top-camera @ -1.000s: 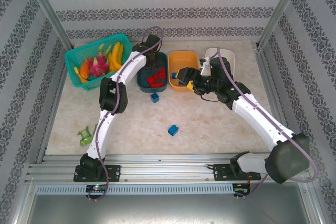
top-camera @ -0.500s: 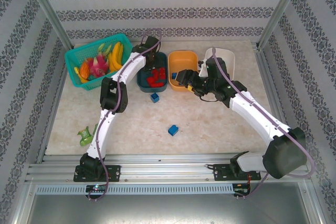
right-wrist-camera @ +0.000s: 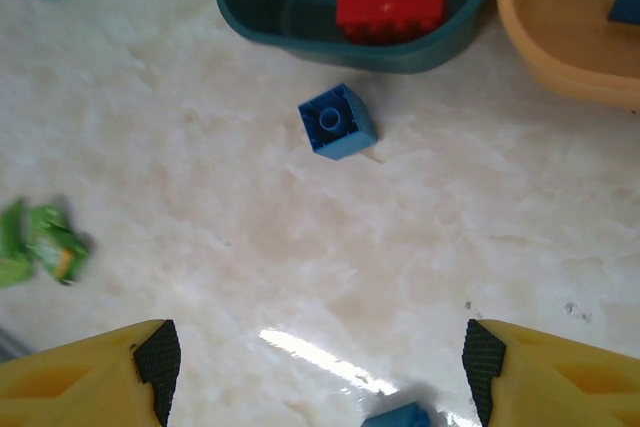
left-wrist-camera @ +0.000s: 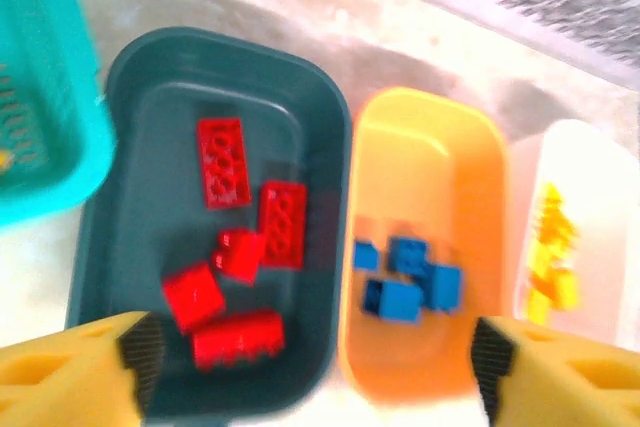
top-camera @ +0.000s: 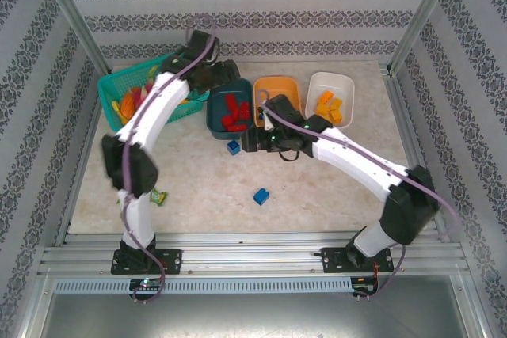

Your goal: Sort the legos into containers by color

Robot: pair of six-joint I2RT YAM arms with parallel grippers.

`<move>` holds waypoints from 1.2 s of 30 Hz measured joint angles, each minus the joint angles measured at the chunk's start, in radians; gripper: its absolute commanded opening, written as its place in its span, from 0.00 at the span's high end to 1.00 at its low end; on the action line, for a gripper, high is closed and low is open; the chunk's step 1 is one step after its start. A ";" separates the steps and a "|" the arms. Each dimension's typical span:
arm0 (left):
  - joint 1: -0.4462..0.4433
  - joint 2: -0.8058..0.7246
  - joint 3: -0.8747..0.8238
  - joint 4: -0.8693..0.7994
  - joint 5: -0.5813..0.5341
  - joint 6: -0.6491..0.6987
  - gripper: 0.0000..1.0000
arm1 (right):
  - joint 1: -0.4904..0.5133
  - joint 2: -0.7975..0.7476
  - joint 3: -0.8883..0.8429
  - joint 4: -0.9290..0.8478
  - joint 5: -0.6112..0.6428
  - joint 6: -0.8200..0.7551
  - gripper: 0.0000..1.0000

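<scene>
Blue plastic: a loose blue brick (right-wrist-camera: 337, 121) sits hollow side up on the pale marbled table (right-wrist-camera: 470, 217), near the front wall of the dark teal tub (left-wrist-camera: 160, 147) but not touching it. A second blue brick (top-camera: 261, 195) lies further out.

The right gripper (right-wrist-camera: 320, 362) hangs over the table, jaws wide and empty, with the near brick ahead of it. A clean pick probably means centring over the brick, turning to match its skewed sides, and coming down clear of the tub wall. The brick belongs in the orange tub (left-wrist-camera: 430, 177) with the other blue bricks (left-wrist-camera: 405, 287).

A second ago the left gripper (left-wrist-camera: 315, 352) was down in the teal tub. Now it is raised with jaws parted, holding nothing, looking down on red bricks (left-wrist-camera: 222, 160). The right arm has swung away from the white tub (left-wrist-camera: 590, 187) toward the loose brick.
</scene>
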 measured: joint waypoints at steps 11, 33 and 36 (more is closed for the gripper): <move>0.000 -0.806 -0.863 0.087 0.053 -0.097 0.00 | 0.071 0.435 0.314 -0.116 0.101 -0.159 0.22; 0.000 -1.367 -1.173 0.002 0.106 -0.264 0.03 | 0.071 0.742 0.594 -0.174 0.185 -0.270 0.56; 0.000 -1.367 -1.173 -0.005 0.109 -0.265 0.03 | 0.071 0.746 0.601 -0.174 0.185 -0.274 0.64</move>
